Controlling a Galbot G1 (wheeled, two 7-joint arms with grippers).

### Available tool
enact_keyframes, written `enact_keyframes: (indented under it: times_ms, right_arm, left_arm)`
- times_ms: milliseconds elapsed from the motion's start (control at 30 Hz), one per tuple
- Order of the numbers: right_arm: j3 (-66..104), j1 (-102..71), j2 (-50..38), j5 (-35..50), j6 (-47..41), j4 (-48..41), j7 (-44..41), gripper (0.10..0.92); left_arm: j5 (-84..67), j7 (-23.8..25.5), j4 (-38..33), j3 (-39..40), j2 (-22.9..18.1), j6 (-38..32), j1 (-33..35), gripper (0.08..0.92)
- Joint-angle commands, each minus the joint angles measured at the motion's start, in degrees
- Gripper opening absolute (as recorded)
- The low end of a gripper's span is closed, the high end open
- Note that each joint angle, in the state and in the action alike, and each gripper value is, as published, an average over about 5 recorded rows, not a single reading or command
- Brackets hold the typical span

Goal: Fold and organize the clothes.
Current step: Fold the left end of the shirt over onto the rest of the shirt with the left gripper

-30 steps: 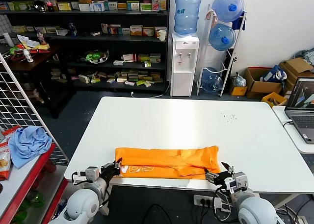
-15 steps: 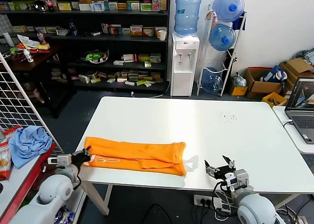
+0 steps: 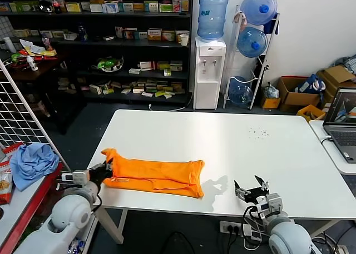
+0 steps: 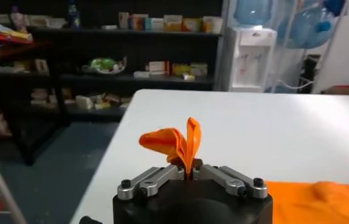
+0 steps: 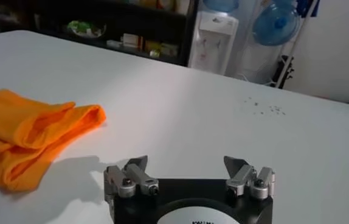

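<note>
The orange T-shirt (image 3: 156, 176) lies folded into a long strip on the white table (image 3: 222, 143), near its front left corner. My left gripper (image 3: 103, 171) is shut on the shirt's left end and holds a pinched fold of orange cloth (image 4: 177, 143) just above the table. The shirt's right end (image 5: 34, 131) lies flat, apart from my right gripper (image 3: 250, 190), which is open and empty over the table's front edge. In the right wrist view that gripper (image 5: 186, 164) has its jaws spread wide.
A red side table at the far left holds a light blue cloth (image 3: 32, 162). A laptop (image 3: 342, 120) sits on a second table at the right. Shelves and a water dispenser (image 3: 209, 70) stand behind the table.
My left gripper has dragged the shirt's left end leftward along the front edge, then slightly back in. My right gripper stays open.
</note>
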Motion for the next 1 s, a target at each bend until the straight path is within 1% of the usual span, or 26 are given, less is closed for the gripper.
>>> enact_keyframes:
  times_ms: [33,200,367,567,733,833,1000]
  right_arm:
    - [0.50,-0.11,1.82,-1.99,0.69,-1.18,-0.08,0.823]
    - [0.92,0.05,2.71,-2.54,0.91,-1.73,-0.12,0.823]
    - [1.10,0.31,3.23,-2.92,0.89,-2.21,-0.07,0.823]
    - [0.96,0.79,3.61,-2.99,0.77,-2.73,-0.01,0.823]
    - [0.22,1.82,3.95,-2.96,0.72,-3.66,0.01,0.823]
    - [-0.37,2.59,4.19,-2.93,0.60,-4.09,0.05,0.823]
    - [-0.70,3.16,3.99,-2.75,0.28,-4.02,0.18,0.823]
  left_arm:
    - [-1.09,-3.32,-7.18,11.81,-7.20,0.94,-2.57,0.126]
    - [-1.14,-4.00,-4.21,17.47,-11.40,0.86,-6.22,0.126]
    - [-1.07,-4.08,-1.42,20.92,-15.29,0.65,-9.22,0.126]
    - [-0.77,-3.91,1.24,23.44,-18.41,0.23,-11.20,0.126]
    - [-0.85,-3.27,1.66,25.00,-19.83,-0.90,-11.48,0.131]
    - [-1.19,-2.91,1.72,26.07,-20.31,-1.71,-11.10,0.179]
    - [-2.23,-1.42,1.82,27.30,-20.23,-5.40,-9.68,0.322]
